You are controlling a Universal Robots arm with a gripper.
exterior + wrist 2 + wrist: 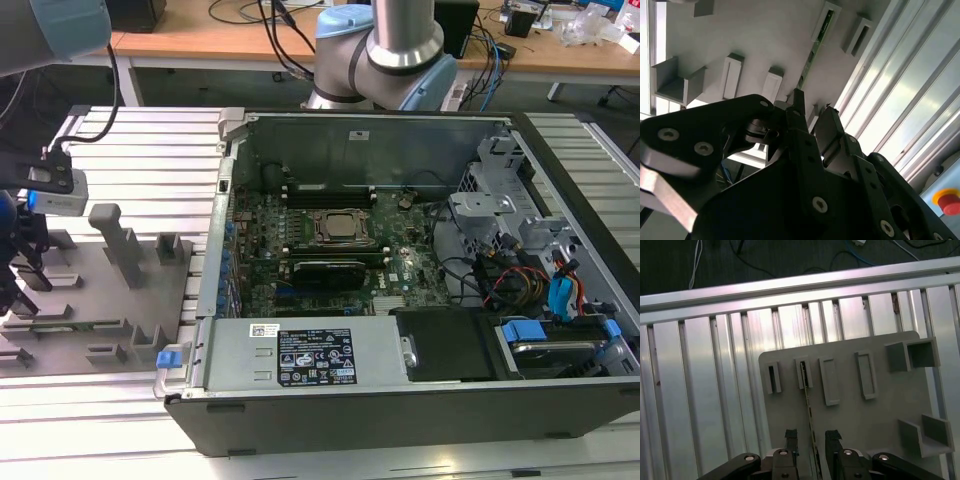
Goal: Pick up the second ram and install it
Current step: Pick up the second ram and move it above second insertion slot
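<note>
ram [808, 410] stands on its long edge in the grey tray [880, 415]. its far end is tucked in a slotted holder [809, 376], which looks to be what keeps it upright, so both flat faces are open for a pinch. claw [811, 440] is apart, the fingers still above the stick at its near end. they aren't down around it, so no clamp yet by my read. in the second wrist view the ram [812, 50] runs behind the left finger's tip. next holder [829, 381] sits just beside, so side room is tight; above looks free. tray lies on the slatted counter [700, 390]. open pc case [400, 425] is well apart, at the exterior view's right, its board exposed from above.
</note>
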